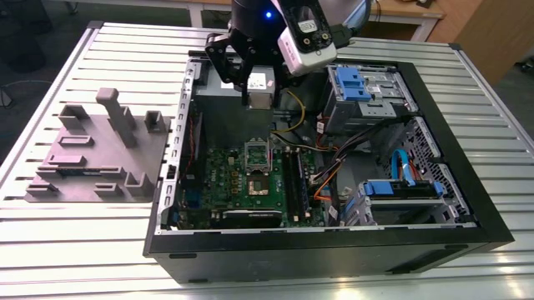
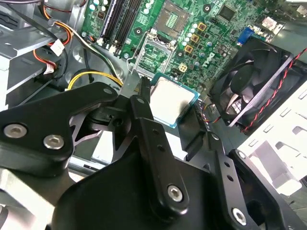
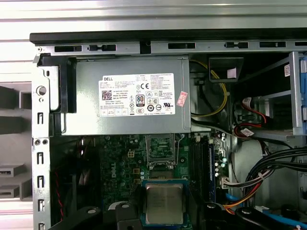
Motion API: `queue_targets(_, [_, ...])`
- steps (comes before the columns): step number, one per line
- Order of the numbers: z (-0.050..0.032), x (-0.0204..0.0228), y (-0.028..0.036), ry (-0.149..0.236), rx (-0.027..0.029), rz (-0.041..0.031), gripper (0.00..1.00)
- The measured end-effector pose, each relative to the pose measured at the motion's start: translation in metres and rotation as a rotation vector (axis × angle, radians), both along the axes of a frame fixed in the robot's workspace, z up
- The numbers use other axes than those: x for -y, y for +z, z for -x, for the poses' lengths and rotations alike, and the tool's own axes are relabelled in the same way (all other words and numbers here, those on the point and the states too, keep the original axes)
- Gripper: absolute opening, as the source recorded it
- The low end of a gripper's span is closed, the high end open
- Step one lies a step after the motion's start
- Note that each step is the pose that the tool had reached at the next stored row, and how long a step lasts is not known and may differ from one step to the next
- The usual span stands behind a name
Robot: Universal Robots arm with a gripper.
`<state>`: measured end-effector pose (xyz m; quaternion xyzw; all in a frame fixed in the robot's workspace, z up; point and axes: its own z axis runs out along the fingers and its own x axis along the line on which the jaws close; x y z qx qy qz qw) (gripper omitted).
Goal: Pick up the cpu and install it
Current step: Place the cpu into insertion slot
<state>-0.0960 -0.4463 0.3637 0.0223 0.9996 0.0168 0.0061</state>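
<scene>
The gripper (image 1: 257, 95) is pinching the cpu (image 2: 171, 99), by its edges it seems, holding it above the motherboard (image 2: 201, 28), apart from the open socket (image 2: 154, 53). In my judgement the chip is needing a level, squared approach.

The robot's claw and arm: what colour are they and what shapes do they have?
The gripper is made of flat black bars with rounded ends, joined by shiny silver screws. In the exterior view the arm above it is black with a small blue light, and a white box with a dark face sits beside it.
</scene>
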Motion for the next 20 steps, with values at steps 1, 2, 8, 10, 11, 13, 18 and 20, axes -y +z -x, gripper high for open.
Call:
queue_targets(1, [0.0, 0.0, 0.0, 0.0, 0.0, 0.0, 0.47])
queue_targets(2, [0.0, 0.0, 0.0, 0.0, 0.0, 0.0, 0.47])
queue_targets(8, [-0.0001, 0.0001, -0.0001, 0.0, 0.0, 0.0001, 0.47])
queue_targets(10, [-0.0001, 0.0008, -0.0003, 0.0, 0.0, 0.0, 0.47])
queue_targets(11, [-0.0001, 0.0013, -0.0003, 0.0, 0.0, 0.0, 0.47])
queue_targets(13, [0.0, 0.0035, -0.0005, 0.0, 0.0, 0.0, 0.47])
queue_targets(18, [0.0, 0.0066, -0.0013, 0.0, 0.0, 0.0, 0.47])
queue_targets(20, [0.0, 0.0067, -0.0015, 0.0, 0.0, 0.0, 0.47])
